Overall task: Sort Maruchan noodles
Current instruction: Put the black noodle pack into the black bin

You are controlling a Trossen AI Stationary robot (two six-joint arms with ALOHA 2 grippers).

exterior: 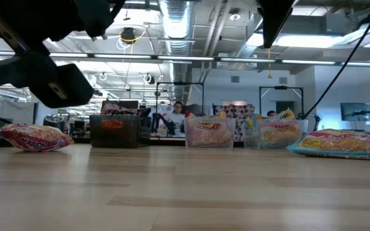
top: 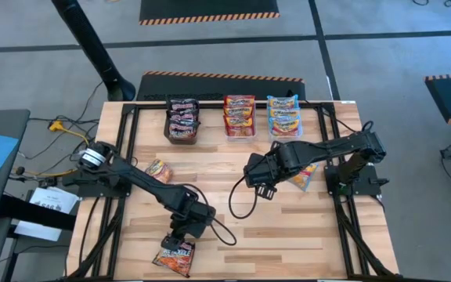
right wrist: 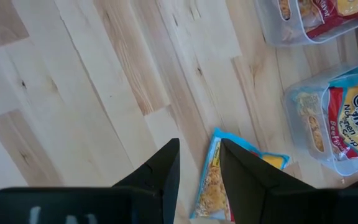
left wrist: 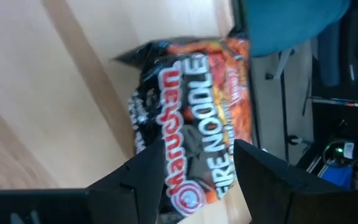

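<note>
Jaws of left gripper (left wrist: 188, 171) partly open, poised over black Fire Noodle packet (top: 174, 256) at near desk (top: 288, 227) edge, gripping nothing. Jaws of right gripper (right wrist: 199, 163) partly parted, empty, above blue-yellow packet (top: 305, 175) lying right of centre. Red-orange packet (top: 158, 170) loose on left. Remaining packets sorted into black bin (top: 182, 120) and two clear bins (top: 239, 115) along far edge.
</note>
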